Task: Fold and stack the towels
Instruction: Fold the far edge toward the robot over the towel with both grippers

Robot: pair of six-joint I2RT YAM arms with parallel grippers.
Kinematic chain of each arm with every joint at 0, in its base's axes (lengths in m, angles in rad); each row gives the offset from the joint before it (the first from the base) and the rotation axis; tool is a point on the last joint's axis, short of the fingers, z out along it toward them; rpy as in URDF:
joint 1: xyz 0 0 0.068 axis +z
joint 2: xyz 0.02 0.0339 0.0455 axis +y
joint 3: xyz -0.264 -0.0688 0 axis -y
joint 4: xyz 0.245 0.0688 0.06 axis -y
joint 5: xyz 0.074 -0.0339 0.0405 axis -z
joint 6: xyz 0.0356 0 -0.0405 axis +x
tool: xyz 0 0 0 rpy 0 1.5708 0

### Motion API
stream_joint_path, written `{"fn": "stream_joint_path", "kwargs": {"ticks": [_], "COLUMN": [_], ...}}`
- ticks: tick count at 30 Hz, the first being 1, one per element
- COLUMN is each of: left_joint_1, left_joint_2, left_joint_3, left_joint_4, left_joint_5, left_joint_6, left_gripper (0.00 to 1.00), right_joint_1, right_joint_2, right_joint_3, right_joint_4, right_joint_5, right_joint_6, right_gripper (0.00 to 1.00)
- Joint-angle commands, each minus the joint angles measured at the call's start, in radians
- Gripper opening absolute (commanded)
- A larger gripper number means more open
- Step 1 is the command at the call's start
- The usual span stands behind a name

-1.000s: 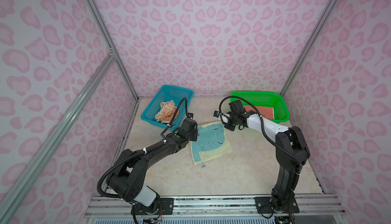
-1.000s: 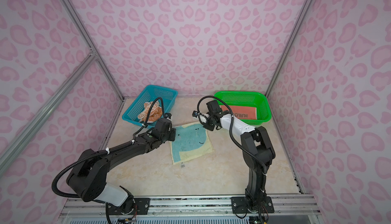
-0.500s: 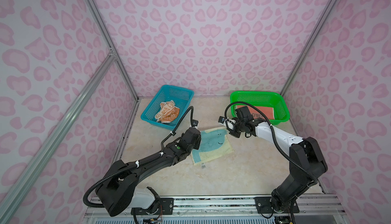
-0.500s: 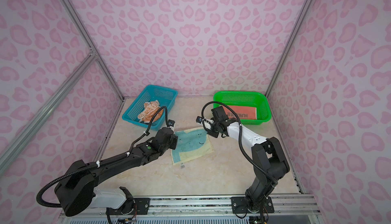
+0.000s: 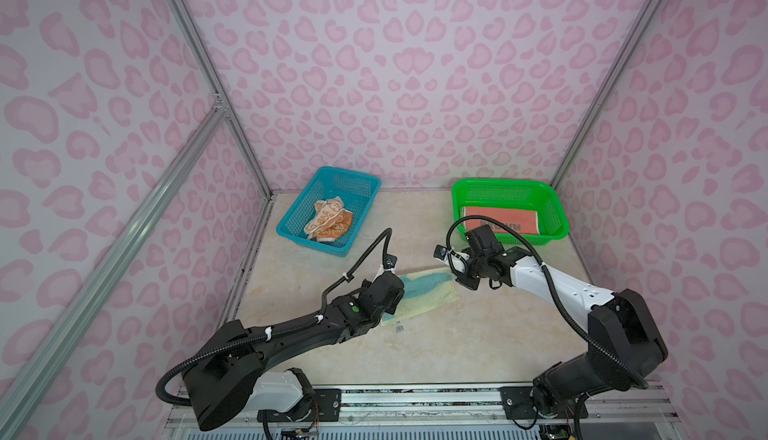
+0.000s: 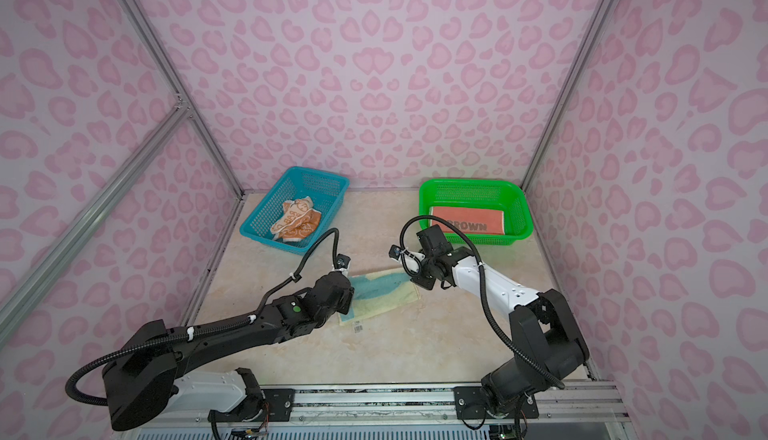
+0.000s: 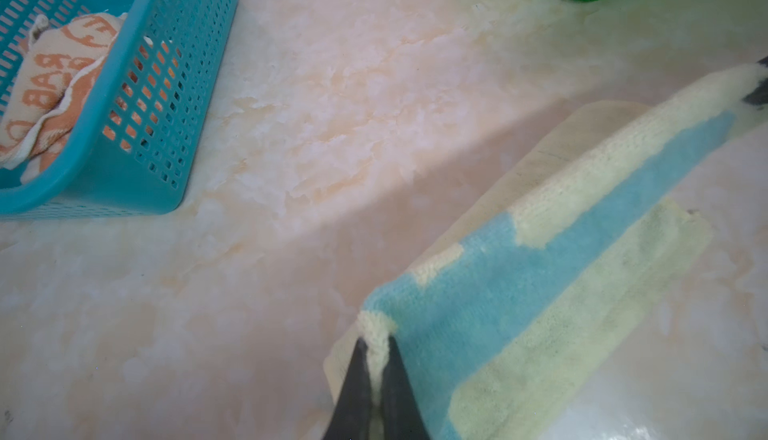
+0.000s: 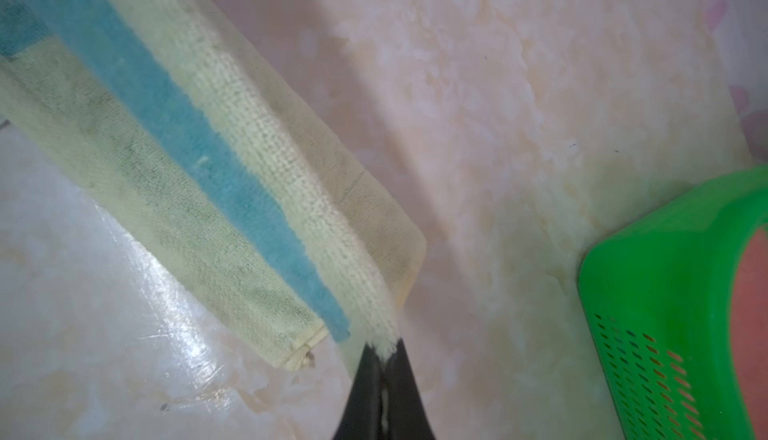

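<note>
- the blue and cream towel (image 5: pixel 424 294) lies on the bench (image 5: pixel 415 359), in the middle, between the two arms.
- it is bent over on itself. the bottom part lies flat on the bench and the top part is held up a little.
- the left gripper (image 7: pixel 376 357) is closed tight. it pinches one cream corner of the blue and cream towel.
- the right gripper (image 8: pixel 384 353) is closed tight too. it pinches the other corner of the same edge.
- the held edge runs in a line from one gripper to the other.
- the coral towel (image 6: pixel 467 220) lies flat and folded in the green basket (image 6: pixel 469 184), at the back on the right.
- the orange and cream towel (image 5: pixel 328 224) sits in a crumpled heap in the blue basket (image 5: pixel 291 220), at the back on the left.
- both baskets stand well apart from the blue and cream towel.
</note>
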Motion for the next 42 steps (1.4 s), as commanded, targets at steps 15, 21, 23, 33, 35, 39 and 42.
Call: {"fn": "stream_joint_path", "kwargs": {"ticks": [15, 21, 23, 33, 35, 39, 42], "left_joint_1": [-0.132, -0.171, -0.189, -0.312, -0.321, -0.319, -0.299], "left_joint_2": [0.096, 0.044, 0.016, -0.110, -0.151, -0.247, -0.288], "left_joint_3": [-0.064, -0.103, -0.118, -0.150, -0.155, -0.169, -0.167], "left_joint_4": [0.017, 0.009, 0.001, -0.114, -0.120, -0.109, -0.114], "left_joint_5": [-0.189, -0.211, -0.217, -0.376, -0.391, -0.408, -0.378], "left_joint_6": [-0.083, -0.097, -0.103, -0.188, -0.194, -0.191, -0.189], "left_gripper": [0.11, 0.39, 0.46, 0.49, 0.50, 0.61, 0.70], "right_joint_1": [0.123, 0.154, 0.166, 0.193, 0.191, 0.184, 0.145], "right_joint_2": [0.069, 0.062, 0.047, -0.121, -0.149, -0.148, -0.103], "right_joint_3": [-0.029, -0.027, -0.029, -0.066, -0.066, -0.059, -0.022], "right_joint_4": [-0.227, -0.297, -0.318, -0.206, -0.158, -0.082, -0.105], "right_joint_5": [0.057, 0.049, 0.053, 0.171, 0.176, 0.151, 0.086], "right_joint_6": [0.100, 0.114, 0.116, 0.231, 0.303, 0.510, 0.635], "right_gripper": [0.15, 0.28, 0.29, 0.30, 0.31, 0.34, 0.34]}}
